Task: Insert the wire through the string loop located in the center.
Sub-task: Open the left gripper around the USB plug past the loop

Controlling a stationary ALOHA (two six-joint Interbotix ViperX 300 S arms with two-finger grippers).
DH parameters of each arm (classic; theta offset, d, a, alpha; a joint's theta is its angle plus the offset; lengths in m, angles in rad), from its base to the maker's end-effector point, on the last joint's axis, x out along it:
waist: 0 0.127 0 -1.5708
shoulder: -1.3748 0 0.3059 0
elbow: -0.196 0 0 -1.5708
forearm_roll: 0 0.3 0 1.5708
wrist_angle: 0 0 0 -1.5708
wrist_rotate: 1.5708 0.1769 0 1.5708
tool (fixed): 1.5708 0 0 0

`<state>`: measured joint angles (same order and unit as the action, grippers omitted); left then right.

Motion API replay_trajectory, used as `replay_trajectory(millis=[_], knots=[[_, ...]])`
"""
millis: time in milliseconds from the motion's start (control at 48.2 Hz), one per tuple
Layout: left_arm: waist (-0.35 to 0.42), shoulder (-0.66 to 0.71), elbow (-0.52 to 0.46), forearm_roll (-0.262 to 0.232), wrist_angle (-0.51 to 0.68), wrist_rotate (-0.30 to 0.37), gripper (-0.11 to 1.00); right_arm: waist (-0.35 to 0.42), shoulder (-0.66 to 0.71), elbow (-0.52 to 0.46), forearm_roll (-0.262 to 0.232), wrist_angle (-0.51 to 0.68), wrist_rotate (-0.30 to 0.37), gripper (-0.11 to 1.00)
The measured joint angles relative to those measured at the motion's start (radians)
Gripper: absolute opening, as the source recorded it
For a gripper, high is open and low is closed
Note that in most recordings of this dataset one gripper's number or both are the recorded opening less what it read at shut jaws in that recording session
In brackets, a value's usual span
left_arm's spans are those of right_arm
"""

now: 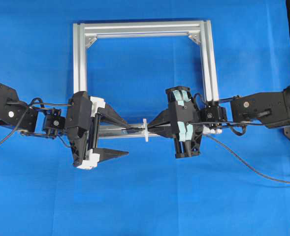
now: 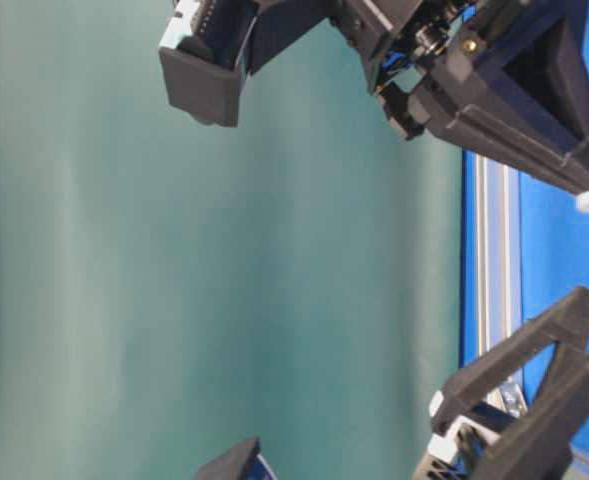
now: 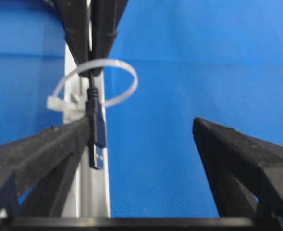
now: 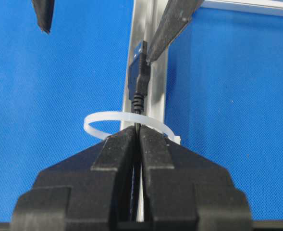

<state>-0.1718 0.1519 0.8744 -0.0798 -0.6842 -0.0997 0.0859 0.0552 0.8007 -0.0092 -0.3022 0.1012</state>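
Wire (image 4: 140, 82) thru string loop (image 4: 127, 121); no writing legible.

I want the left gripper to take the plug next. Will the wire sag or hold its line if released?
The wire probably holds briefly: its short free end juts straight from the right gripper through the string loop. Its strain relief looks stiffening. Further back it curves loosely, so longer spans likely droop.

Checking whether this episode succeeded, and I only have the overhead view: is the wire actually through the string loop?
Observer: Yes. In the left wrist view the string loop encircles the wire, with the plug on the near side.
Operator: Who holds it?
Observer: The right gripper, shut on the wire right behind the loop.
Operator: And the left?
Observer: The plug lies beside one finger of the open left gripper.
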Motion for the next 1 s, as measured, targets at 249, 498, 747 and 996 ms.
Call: replay_trajectory(millis=[249,498,747,996], knots=[[0.005,0.011,-0.006,0.000,0.000,0.000,0.91,0.002,0.000,-0.002,0.000,0.000,-0.002,-0.02],[0.017,0.011,-0.008,0.000,0.037,0.000,0.91,0.000,0.000,0.000,0.000,0.000,-0.002,-0.02],[0.025,0.011,-0.012,0.000,0.043,0.000,0.91,0.000,0.000,0.000,0.000,0.000,-0.002,-0.02],[0.025,0.011,-0.012,0.000,0.043,0.000,0.91,0.000,0.000,-0.002,0.000,0.000,-0.002,-0.02]])
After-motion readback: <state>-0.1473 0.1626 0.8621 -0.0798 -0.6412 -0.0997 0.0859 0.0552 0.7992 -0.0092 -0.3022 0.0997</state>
